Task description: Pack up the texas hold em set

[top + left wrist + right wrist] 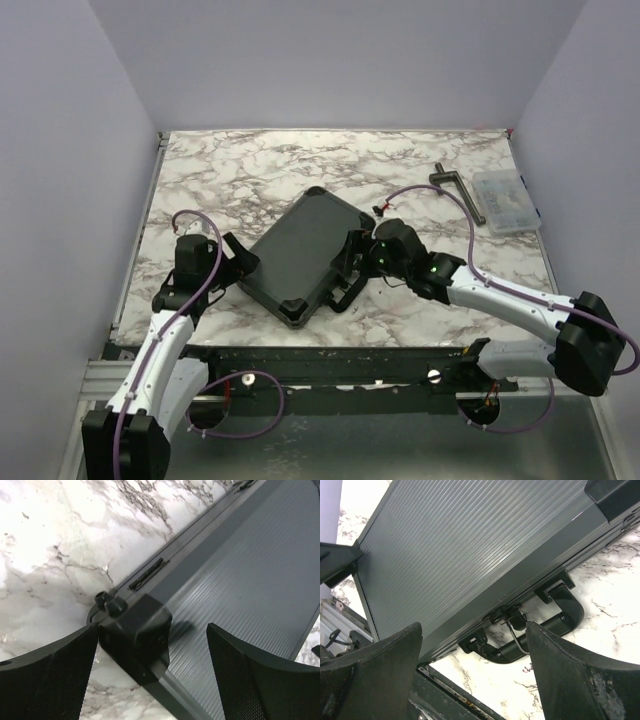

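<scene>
Case (pixel 300 250) — black, finely ribbed, boxy corners, left hand (pixel 152 630), right hand (pixel 474 626) both released

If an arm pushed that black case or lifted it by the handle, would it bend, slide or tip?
Probably stiff: the black case has a ribbed hard lid and moulded corner caps. Lying flat and wide, it should slide on the smooth marble table rather than tip. Lifted by its side handle, it would likely swing to hang.

Case (pixel 300 252) lies flat on table (pixel 250 170) between left gripper (pixel 240 258) and right gripper (pixel 352 258); clamp (pixel 462 190) and box (pixel 505 200) lie side by side, well beyond right gripper.
</scene>
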Motion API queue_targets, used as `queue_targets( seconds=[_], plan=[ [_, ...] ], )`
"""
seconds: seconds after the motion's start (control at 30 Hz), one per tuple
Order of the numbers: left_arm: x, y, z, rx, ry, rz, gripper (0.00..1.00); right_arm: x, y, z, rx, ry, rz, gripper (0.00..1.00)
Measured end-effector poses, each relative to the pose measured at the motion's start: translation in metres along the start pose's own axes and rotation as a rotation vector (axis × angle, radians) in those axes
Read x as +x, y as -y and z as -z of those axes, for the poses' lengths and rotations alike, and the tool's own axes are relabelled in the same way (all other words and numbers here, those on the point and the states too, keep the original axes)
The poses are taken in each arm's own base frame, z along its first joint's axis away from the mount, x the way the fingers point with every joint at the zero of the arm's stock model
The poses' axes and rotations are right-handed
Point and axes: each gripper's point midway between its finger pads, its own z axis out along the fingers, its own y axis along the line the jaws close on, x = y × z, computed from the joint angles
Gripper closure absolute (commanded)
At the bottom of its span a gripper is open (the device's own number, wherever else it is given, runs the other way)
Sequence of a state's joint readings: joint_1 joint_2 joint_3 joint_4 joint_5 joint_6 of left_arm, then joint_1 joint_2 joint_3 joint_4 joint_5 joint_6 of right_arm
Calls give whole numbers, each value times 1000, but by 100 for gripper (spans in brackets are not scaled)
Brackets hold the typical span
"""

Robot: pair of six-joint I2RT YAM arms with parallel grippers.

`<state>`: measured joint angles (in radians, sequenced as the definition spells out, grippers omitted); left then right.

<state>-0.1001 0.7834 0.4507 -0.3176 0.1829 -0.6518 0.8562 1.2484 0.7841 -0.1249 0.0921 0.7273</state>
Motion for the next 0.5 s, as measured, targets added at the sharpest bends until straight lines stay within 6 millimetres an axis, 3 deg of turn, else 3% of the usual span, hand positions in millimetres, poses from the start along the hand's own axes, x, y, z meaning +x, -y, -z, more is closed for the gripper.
queue_targets(
  seconds=[0.23,0.37,0.5],
  plan=[
    [1,11,26,6,-13,-56,12,-8,3,8,27,23,10,12],
    [-20,36,48,65,46,-101,13,-13,3,15,31,41,9,13],
    [-38,56,68,115,94,-150,20,-14,4,23,36,41,5,13]
  ],
)
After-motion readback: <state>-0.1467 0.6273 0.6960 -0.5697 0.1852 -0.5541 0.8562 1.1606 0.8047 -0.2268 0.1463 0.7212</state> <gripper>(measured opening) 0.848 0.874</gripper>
